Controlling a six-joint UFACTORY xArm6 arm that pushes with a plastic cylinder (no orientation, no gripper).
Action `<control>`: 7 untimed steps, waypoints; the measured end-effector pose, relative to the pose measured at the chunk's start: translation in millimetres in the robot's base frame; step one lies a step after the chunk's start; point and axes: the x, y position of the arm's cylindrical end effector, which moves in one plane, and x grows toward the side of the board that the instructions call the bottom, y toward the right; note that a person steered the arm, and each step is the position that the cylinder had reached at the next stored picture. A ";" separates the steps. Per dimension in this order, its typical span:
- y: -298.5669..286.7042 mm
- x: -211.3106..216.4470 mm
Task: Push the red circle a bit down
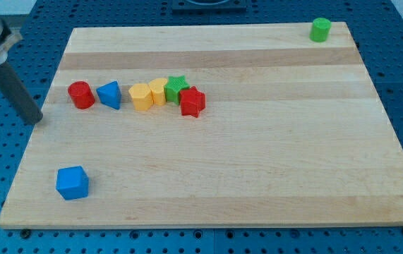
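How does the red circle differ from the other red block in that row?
The red circle is a smooth round cylinder; the red star has points. The red circle ends the row at the view's left, with a small gap to the blue triangle; the red star sits at the right end, against the green star. Both are red and of similar size.

Your tip (35,120) is sitting at the left edge of the wooden board (257,176), just left of the red circle (81,94) and apart from it. The row is running rightward from that circle: blue triangle (109,94), then two yellow blocks (141,97) (158,91) touching, with the green star (177,87) and red star (193,102) crowding their right side. A blue cube (72,183) is lying alone at lower left, and a green cylinder (320,29) is standing at the top right corner.
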 end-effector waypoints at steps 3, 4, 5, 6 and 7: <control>54.2 -63.5; 69.3 -63.5; 80.6 -63.2; 98.6 -63.2; 99.6 -51.3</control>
